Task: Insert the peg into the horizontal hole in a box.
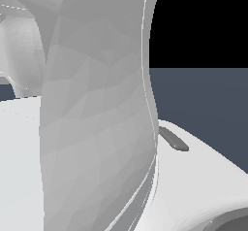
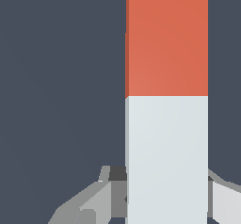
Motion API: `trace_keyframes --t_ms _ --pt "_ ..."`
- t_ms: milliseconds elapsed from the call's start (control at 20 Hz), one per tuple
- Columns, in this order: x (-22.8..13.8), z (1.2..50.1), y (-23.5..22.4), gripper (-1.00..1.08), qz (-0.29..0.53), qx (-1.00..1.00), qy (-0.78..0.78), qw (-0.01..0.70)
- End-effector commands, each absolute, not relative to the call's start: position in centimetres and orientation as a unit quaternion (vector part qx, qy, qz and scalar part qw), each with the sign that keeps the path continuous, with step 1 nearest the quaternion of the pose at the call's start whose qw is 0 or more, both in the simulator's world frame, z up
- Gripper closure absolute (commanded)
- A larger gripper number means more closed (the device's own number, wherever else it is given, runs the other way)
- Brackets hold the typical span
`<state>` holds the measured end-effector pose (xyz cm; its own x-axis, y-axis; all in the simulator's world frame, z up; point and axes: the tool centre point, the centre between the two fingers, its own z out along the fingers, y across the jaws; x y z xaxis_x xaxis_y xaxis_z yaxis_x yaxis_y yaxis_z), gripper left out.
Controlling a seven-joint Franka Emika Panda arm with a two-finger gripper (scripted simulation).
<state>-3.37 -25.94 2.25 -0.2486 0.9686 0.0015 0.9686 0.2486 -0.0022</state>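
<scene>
Text on the peg (image 2: pixel 166 100): none you can read, just plain orange-red and white faces.
Labels on the arm (image 1: pixel 97 128): nothing, bare grey shell.
Numbers or signs elsewhere: none.

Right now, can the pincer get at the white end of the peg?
Probably yes. In the wrist view the pincer sits at the white end of the peg, one finger on each side, with nothing between. Whether the fingers touch it is unclear.
</scene>
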Motion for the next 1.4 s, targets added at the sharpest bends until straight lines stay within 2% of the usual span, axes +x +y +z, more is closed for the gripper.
trace_keyframes --t_ms 0,800,1350 --pt "-3.4 2.7 -24.1 1.08 0.000 -0.618 -0.786 0.000" --pt "-3.6 5.5 -8.2 1.08 0.000 -0.664 -0.748 0.000" --pt "-2.8 6.5 -2.4 1.08 0.000 -0.680 -0.733 0.000"
